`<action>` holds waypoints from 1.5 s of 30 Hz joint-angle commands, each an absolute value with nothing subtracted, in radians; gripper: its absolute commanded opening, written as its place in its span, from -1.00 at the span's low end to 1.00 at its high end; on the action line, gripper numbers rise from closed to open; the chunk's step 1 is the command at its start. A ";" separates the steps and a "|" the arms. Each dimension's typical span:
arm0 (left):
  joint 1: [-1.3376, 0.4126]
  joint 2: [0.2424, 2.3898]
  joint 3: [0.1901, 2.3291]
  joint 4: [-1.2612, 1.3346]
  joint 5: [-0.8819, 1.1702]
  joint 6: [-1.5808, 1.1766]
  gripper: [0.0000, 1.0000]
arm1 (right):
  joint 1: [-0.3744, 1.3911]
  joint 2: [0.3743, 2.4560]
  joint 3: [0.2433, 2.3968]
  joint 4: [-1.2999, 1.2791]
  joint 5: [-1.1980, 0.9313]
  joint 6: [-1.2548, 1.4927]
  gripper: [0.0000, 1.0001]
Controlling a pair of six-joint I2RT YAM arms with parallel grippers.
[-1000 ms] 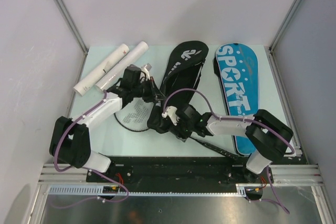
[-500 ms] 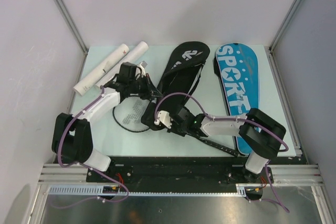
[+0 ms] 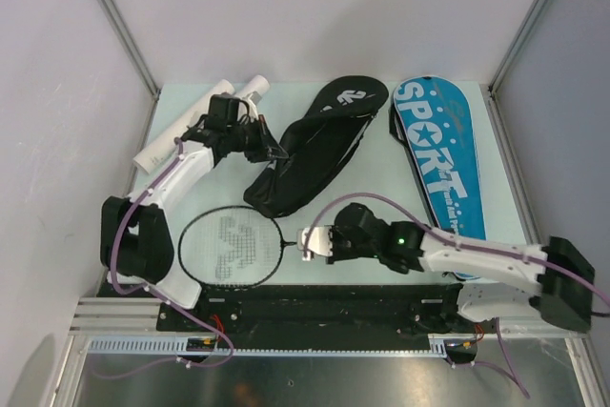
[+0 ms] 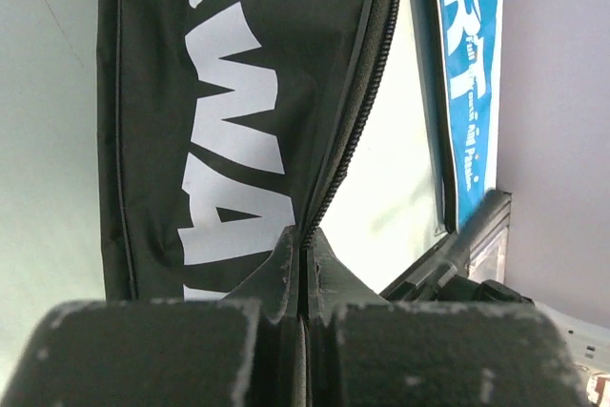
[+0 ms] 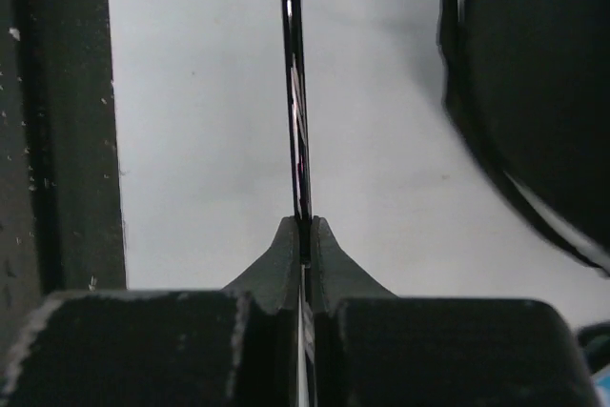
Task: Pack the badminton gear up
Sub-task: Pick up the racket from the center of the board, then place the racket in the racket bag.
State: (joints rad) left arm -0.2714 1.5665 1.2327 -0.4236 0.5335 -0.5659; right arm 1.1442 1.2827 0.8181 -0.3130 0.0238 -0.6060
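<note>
Black fabric on one side, a thin dark shaft on the other: both pairs of my jaws are closed on something as the badminton gear gets packed. My left jaws are clamped tight on the zip edge of the bag's black half [image 3: 315, 145]. In the left wrist view the zip line runs straight out ahead of the tips, and the blue SPORT panel [image 3: 438, 154] lies flat on the table [image 3: 229, 188], well off to their right. My right jaws pinch the shaft of the racket [image 3: 229, 247], fingertips [image 5: 286, 247] pressed together around it. I think the grip is close to where shaft meets head, though my arm hides the handle from above.

As I judge it, the next move turns on this: the racket's long axis runs straight out ahead of my right jaws, stringed head foremost. The black half lies off to the right of that line, its length slanted across it. The head sits apart from the bag, near my left arm's base. My right arm has the racket and my left has the mouth. The racket would need swinging round until its head points into the opening at my left jaws. Two white tubes [image 3: 157, 150] lie behind and beside my left jaws, untouched.
</note>
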 commanded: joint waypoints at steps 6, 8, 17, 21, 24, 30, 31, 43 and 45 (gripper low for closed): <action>-0.242 1.621 1.399 -0.403 0.545 -0.442 -1.00 | 1.227 0.985 0.741 -0.382 0.029 -0.701 -1.00; -0.229 1.628 1.410 -0.420 0.535 -0.422 -1.00 | 1.241 0.939 0.741 -0.384 0.076 -0.695 -1.00; -0.156 1.617 1.430 -0.425 0.526 -0.433 -1.00 | 1.184 0.669 0.660 -0.336 0.337 -0.578 -1.00; -0.175 1.632 1.414 -0.423 0.555 -0.451 -1.00 | 1.086 0.623 0.661 -0.325 0.335 -0.512 -1.00; -0.199 1.631 1.399 -0.423 0.525 -0.457 -0.99 | 0.964 0.632 0.663 -0.234 0.380 -0.373 -1.00; -0.248 1.621 1.379 -0.410 0.422 -0.465 -1.00 | 0.697 0.854 0.855 -0.173 0.298 0.006 -1.00; -0.250 1.618 1.374 -0.403 0.416 -0.469 -1.00 | 0.660 0.894 0.898 -0.182 0.296 0.040 -1.00; -0.313 1.603 1.327 -0.310 0.341 -0.532 -1.00 | 0.554 1.134 1.094 -0.649 0.088 0.489 -1.00; -0.325 1.602 1.318 -0.301 0.312 -0.534 -1.00 | 0.571 1.100 1.060 -0.687 0.091 0.526 -1.00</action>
